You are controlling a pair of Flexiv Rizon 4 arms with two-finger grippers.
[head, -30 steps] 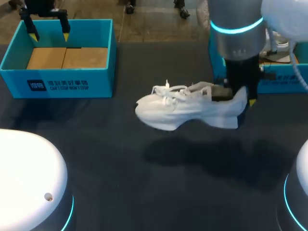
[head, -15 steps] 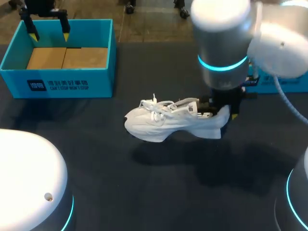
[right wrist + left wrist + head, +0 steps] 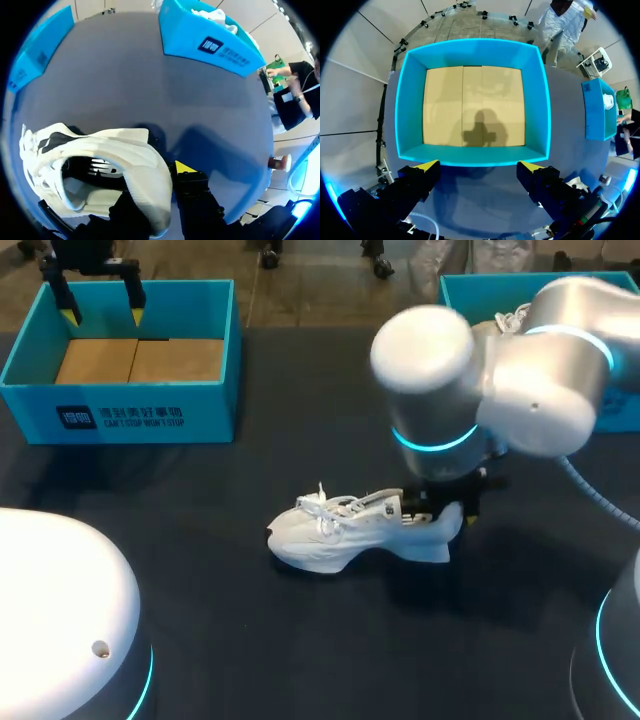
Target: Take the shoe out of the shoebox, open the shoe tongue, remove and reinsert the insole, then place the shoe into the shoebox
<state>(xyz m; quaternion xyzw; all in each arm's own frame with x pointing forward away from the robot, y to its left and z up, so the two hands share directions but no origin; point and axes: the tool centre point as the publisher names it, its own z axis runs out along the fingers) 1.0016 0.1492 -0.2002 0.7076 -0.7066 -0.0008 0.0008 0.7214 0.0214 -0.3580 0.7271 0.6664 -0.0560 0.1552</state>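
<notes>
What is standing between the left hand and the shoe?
Nothing visible. The left hand hangs open above the empty blue box, and only bare table lies between that box and the shoe, which the right hand holds by the heel.

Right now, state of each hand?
Left hand: open, holding nothing, above the box.
Right hand: closed on the shoe at its heel.

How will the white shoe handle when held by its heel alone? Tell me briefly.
Probably fairly stiff and light: the white shoe, pinched only at the heel by the right gripper, shows no droop at the toe. Its loose laces would likely flop. The broad sole should resist tipping.
</notes>
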